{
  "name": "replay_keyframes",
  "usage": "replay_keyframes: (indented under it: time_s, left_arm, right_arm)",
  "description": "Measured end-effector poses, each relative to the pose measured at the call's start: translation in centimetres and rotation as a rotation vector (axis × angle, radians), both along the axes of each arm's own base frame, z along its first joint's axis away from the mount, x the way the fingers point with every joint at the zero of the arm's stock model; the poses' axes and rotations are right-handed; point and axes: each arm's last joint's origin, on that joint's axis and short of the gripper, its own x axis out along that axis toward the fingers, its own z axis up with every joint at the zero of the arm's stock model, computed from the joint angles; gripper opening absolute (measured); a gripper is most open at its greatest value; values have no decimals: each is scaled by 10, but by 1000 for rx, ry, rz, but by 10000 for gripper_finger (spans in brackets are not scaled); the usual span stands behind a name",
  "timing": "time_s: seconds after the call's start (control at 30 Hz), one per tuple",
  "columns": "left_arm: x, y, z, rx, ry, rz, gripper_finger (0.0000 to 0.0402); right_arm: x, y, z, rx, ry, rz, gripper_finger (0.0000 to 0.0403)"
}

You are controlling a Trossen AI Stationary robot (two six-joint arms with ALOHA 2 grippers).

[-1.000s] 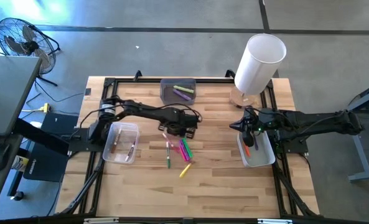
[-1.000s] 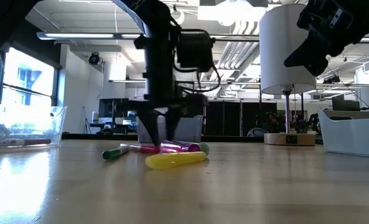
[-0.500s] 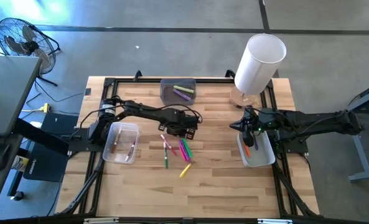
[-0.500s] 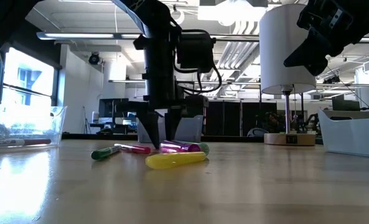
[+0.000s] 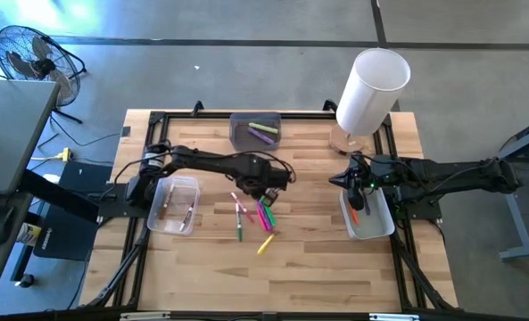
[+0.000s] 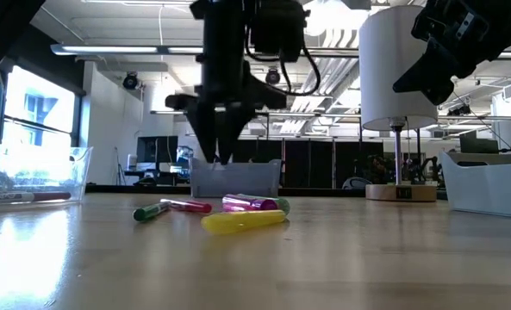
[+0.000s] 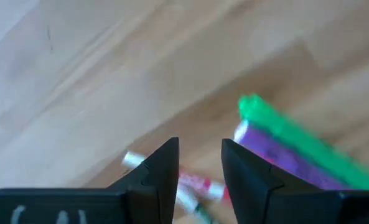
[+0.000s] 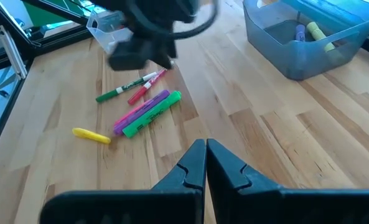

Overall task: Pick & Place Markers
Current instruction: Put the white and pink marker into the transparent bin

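Observation:
Several markers (image 5: 255,217) lie loose on the wood at the table's middle: a thin green one (image 6: 150,211), a thin red one (image 7: 196,185), thick pink, purple (image 7: 277,152) and green ones (image 7: 296,137), and a yellow one (image 6: 242,221) nearest. My left gripper (image 5: 266,184) hangs above the group's far end, off the table (image 6: 217,158). It is open by a narrow gap (image 7: 200,168) with nothing between the fingers. My right gripper (image 5: 353,184) hovers shut (image 8: 206,152) over the white bin (image 5: 371,223).
A blue-grey bin (image 5: 255,131) at the far middle holds yellow-green and purple markers. A clear bin (image 5: 173,203) at the left holds a few more. The white bin holds an orange one and a dark purple one. A white cylinder lamp (image 5: 371,89) stands at the far right. Bare wood lies near the loose markers.
My left gripper has risen straight up from the table, where its fingertips stood among the markers, and carries nothing. The thin green and thin red markers have slid a little along the table. The other markers and my right arm have stayed put.

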Motion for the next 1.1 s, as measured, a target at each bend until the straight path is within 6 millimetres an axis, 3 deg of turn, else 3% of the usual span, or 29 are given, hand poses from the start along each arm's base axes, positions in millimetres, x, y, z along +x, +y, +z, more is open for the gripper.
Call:
replay_keyframes:
  time_s: [0.13,0.3,0.43,0.53,0.83,1.1]
  left_arm:
    - [-3,-15,8,-48,64,-201,119]
    - [-10,-36,10,-106,162,-613,119]
    - [-13,-48,7,-86,212,-948,119]
    - [-11,-51,-1,-72,194,-1099,119]
    - [-9,-50,-21,-39,161,-1208,119]
    - [-8,-32,-35,-11,149,-1169,119]
  right_arm:
    - [0,0,0,0,0,0,1]
    - [0,0,0,0,0,0,1]
    - [0,0,0,0,0,-3,2]
    - [0,0,0,2,-2,-16,1]
    - [0,-1,0,28,-8,-60,2]
    - [0,-2,0,23,-8,-72,2]
